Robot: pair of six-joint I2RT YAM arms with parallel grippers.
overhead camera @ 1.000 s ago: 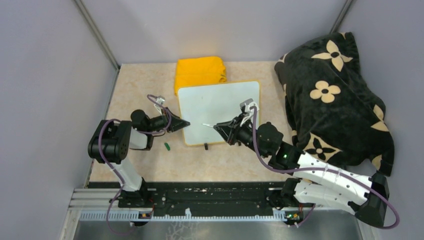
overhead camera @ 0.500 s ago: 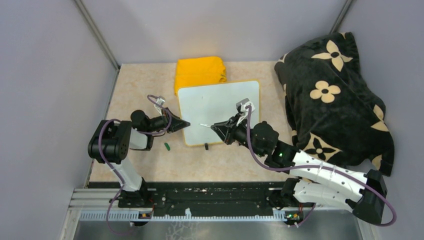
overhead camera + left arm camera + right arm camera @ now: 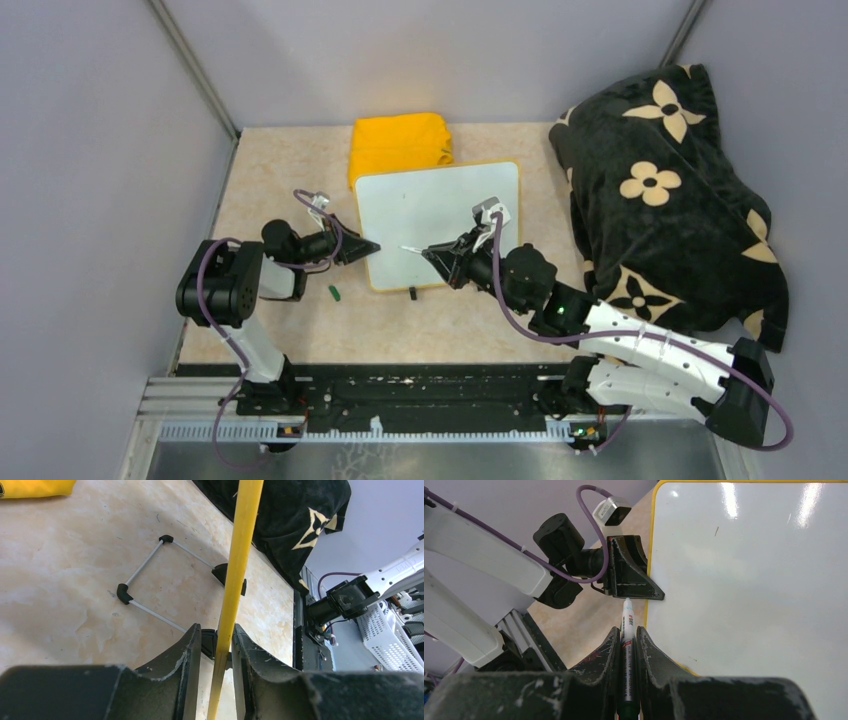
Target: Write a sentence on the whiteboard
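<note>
Toward the far edge of the beige marbled table (image 3: 280, 170), about midway between its sides: white rectangular whiteboard (image 3: 440, 200) standing up on a frame, with thin yellow rim, face plain white with streaks of glare. On the table behind it, clear of it: folded yellow cloth (image 3: 400, 143). Heaped along the table's right edge: black blanket with cream flowers (image 3: 670, 190). At the board's left edge: left gripper (image 3: 372, 246), jaws only narrowly parted, one on each side of the yellow rim; cannot tell whether pressing on it. In front of the board's middle: right gripper (image 3: 432, 253), jaws closed tight on a white-barrelled marker (image 3: 627, 625), tip aimed toward the left gripper; cannot tell whether touching the board. On bare table left of the board: small green cap (image 3: 335, 292).
</note>
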